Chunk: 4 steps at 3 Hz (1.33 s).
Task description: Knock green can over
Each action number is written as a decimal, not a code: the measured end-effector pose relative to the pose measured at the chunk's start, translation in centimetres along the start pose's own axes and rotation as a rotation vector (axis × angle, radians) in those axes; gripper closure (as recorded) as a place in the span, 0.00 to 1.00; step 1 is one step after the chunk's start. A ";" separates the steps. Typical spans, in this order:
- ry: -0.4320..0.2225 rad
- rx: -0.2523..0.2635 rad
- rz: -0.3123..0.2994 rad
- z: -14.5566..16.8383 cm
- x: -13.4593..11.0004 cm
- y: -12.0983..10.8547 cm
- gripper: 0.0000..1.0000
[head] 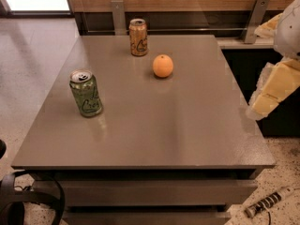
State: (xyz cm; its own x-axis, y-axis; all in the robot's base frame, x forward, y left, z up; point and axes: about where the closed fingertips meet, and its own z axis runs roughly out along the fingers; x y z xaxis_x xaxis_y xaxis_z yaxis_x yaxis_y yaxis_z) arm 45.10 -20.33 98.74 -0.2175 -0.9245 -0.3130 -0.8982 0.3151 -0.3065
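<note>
The green can (86,94) stands upright on the left part of the grey table (159,130), with a silver top and dark cursive lettering. My gripper (273,90) shows as a pale yellow-white part of the arm at the right edge of the view. It is off the table's right side, far from the green can and touching nothing.
An orange-tan can (138,37) stands upright at the back of the table. An orange (162,65) lies in front of it to the right. A wood-panelled wall with metal brackets runs behind. Black cables (18,203) lie on the floor at the lower left.
</note>
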 end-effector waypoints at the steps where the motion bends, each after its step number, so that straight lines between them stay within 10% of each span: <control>1: -0.165 0.023 0.072 1.8 -0.9 0.4 0.00; 3: -0.685 0.025 0.112 7.8 -10.2 1.1 0.00; 4: -0.816 -0.015 0.107 7.9 -14.0 2.1 0.00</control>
State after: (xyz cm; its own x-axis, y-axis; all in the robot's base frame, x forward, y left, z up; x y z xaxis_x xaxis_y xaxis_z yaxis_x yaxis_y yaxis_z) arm 49.30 -5.01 95.36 0.0387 -0.4416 -0.8964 -0.8948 0.3839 -0.2278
